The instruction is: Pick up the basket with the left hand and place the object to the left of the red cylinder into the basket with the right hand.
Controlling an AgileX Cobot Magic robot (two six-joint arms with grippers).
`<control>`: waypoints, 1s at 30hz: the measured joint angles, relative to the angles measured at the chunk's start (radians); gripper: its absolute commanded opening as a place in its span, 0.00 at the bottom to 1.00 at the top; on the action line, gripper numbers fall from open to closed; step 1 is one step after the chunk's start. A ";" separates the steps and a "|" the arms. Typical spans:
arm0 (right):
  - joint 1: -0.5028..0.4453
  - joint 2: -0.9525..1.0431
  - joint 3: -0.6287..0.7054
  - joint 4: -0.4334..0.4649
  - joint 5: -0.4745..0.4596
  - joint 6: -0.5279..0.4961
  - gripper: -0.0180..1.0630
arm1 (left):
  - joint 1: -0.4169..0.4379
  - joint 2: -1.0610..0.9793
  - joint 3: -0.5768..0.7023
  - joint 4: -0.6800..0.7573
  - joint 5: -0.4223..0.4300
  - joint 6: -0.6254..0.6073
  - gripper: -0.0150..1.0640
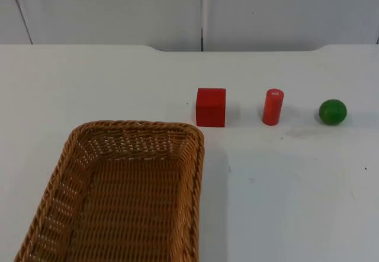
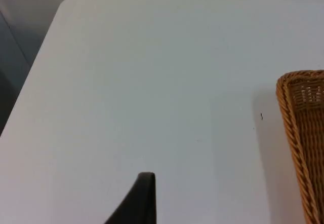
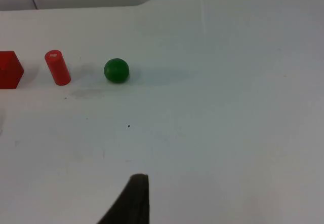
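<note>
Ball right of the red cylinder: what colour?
Green. The ball shows best in the top view, right of the red cylinder.

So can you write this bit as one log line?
basket on table, not lifted | red cube left of red cylinder | green ball right | left arm moving slowly, right arm waiting

Tan woven wicker basket [image 1: 118, 197], red cube [image 1: 211, 106], red cylinder [image 1: 273, 106], green ball [image 1: 333, 112], white table [image 1: 284, 191]
</note>
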 measured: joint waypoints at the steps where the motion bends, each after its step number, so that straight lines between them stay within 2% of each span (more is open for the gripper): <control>1: 0.000 0.000 0.000 0.000 0.000 0.000 0.99 | 0.000 0.000 -0.007 0.000 -0.005 0.000 0.99; 11: 0.000 0.000 0.000 0.000 0.000 0.000 0.99 | 0.000 0.108 -0.078 0.000 -0.032 0.000 0.99; 16: 0.000 0.000 0.000 0.000 0.000 0.000 0.99 | 0.000 0.146 -0.082 0.003 -0.079 0.000 0.99; 30: 0.000 0.000 0.000 0.000 0.000 0.000 0.99 | 0.000 0.238 -0.082 0.003 -0.137 0.004 0.99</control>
